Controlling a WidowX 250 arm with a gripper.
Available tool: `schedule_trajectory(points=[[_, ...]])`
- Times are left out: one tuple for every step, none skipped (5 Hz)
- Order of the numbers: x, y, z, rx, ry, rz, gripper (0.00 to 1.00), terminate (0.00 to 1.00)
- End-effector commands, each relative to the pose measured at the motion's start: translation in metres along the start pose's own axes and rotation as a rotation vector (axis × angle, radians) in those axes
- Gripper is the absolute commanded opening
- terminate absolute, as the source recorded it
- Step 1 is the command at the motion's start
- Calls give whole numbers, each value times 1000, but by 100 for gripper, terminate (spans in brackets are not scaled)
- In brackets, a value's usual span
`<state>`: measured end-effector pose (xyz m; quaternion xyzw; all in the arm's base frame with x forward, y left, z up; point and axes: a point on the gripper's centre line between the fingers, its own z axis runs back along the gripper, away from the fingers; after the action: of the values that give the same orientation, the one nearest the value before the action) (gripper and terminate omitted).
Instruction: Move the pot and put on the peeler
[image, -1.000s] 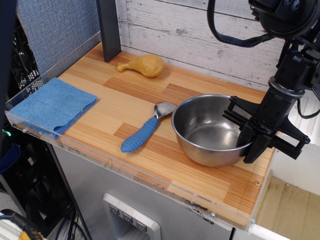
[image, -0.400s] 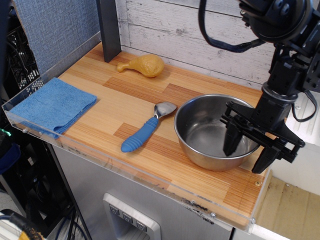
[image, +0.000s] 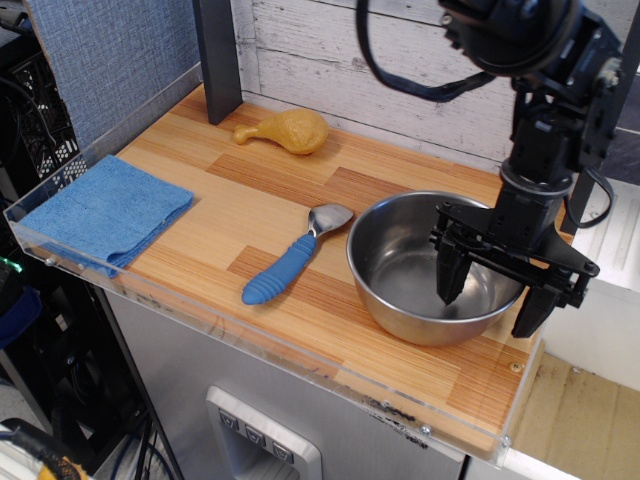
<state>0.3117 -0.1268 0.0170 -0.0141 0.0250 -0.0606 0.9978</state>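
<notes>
The shiny steel pot (image: 400, 268) stands upright on the right part of the wooden counter. The peeler (image: 290, 262), with a ribbed blue handle and a silver head, lies flat just left of the pot, its head close to the rim. My gripper (image: 490, 297) is open and straddles the pot's right rim. One finger (image: 449, 275) is inside the bowl and the other (image: 530, 310) is outside on the right. Neither finger clearly touches the rim.
A yellow toy drumstick (image: 285, 130) lies at the back of the counter, next to a dark upright post (image: 218, 60). A folded blue cloth (image: 105, 212) lies at the left end. A clear raised lip (image: 250, 335) runs along the counter's front edge.
The fingers have spread apart from a closed pose at the pot's right rim. The gripper has barely shifted and now straddles the rim. The pot has hardly moved.
</notes>
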Motion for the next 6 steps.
schedule_trajectory(points=[[-1,-14,21,-224,-208,-107,100,0],[1,-15,21,-248,-261,-132,100,0],[-1,-10,20,-130,-201,-42,100,0],[-2,-7,19,-25,-145,68,100,0],[-1,-8,19,-4,-129,106,100,0],[-60,33,67,108,-150,95,100,0]])
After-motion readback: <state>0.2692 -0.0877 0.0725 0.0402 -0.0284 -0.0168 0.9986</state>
